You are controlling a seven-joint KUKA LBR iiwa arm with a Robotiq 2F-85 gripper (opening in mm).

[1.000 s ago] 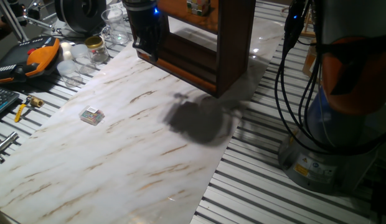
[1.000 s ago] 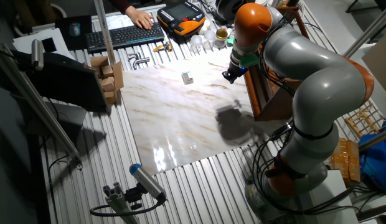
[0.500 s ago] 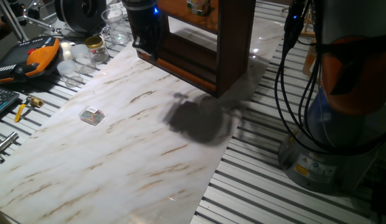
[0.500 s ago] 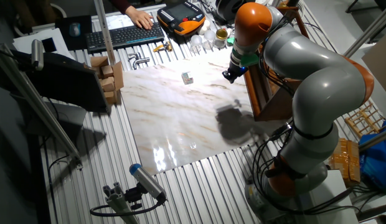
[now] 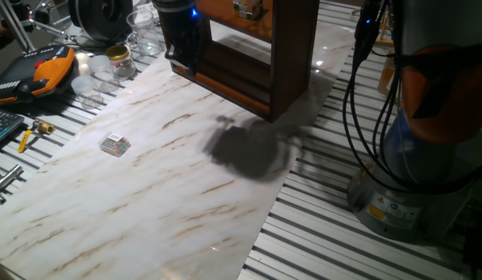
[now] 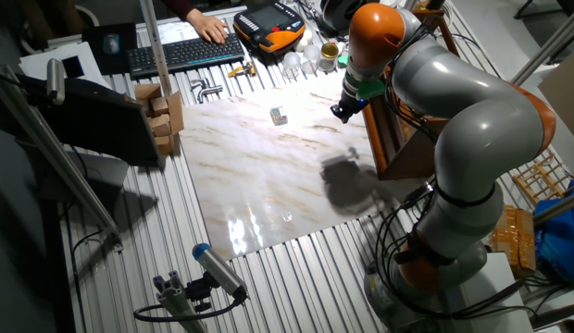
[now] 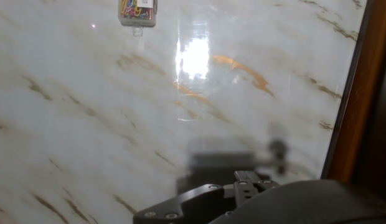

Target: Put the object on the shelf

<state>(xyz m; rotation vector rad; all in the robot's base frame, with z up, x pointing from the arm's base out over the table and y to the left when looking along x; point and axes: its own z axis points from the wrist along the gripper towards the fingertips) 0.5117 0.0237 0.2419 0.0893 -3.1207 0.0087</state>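
Nothing has shifted: gripper (image 5: 184,62) beside shelf (image 5: 256,54); block (image 5: 114,144) apart.

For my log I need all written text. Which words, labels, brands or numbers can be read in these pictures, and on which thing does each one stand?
No text can be read in any view.
Yellow warning sticker on the robot base: too small to read.
Label on the small clear box with coloured bits: blurred, unreadable.
Keyboard keys: too small to read.

Table (image 5: 148,194): white marble-patterned top on a ribbed metal bench (image 5: 334,241). Keyboard (image 6: 180,54), cardboard boxes (image 6: 162,116) and glass jars (image 5: 117,61) along its edges. Overhead light glare (image 7: 194,57).
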